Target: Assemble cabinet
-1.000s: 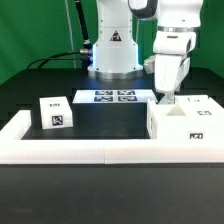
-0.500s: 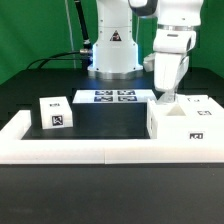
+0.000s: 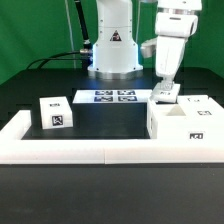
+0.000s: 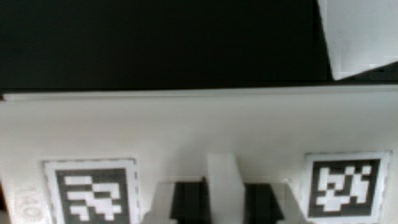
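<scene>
1 gripper (image 3: 164,97), at the far rim of the cabinet's box body (image 3: 183,122). That body (1, open top, 1 tag on its front) sits at the exterior view's right, against the border wall (image 3: 70,150). 1 cube part (image 3: 54,112) lies well apart at the left w/ 2 tags showing. Marker board (image 3: 114,97): 4 tags. Wrist cam: 2 tags (image 4: 93,192) on a white face, prob. the held part. Fingers: pinching a white part. 1 triangle sticker (image 3: 115,38) on the arm base, symbol too small to read.
</scene>
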Controlling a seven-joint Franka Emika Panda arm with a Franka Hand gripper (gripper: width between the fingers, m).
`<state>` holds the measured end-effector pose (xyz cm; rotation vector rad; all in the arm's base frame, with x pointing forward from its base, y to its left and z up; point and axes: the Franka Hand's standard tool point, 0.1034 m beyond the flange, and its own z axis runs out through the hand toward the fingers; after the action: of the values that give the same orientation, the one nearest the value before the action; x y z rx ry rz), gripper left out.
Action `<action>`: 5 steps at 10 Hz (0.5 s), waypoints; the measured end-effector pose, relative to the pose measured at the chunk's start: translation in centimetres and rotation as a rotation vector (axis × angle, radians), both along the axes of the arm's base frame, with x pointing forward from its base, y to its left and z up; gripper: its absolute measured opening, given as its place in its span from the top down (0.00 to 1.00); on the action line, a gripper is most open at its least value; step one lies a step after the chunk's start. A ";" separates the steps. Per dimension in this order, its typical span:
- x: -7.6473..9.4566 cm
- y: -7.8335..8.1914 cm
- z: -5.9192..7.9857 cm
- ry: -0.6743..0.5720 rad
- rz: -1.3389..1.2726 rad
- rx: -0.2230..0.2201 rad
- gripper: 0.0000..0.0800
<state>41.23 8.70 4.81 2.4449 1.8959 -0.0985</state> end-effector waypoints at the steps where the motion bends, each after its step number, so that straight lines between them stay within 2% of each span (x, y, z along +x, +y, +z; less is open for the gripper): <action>1: 0.7 -0.7 0.2 0.010 0.057 -0.005 0.91; 3: 2.0 -1.3 0.4 0.018 0.116 -0.012 0.91; 5: 1.9 -1.2 0.2 0.020 0.114 -0.012 0.91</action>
<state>43.16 7.48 5.06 2.3312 2.0315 -0.1303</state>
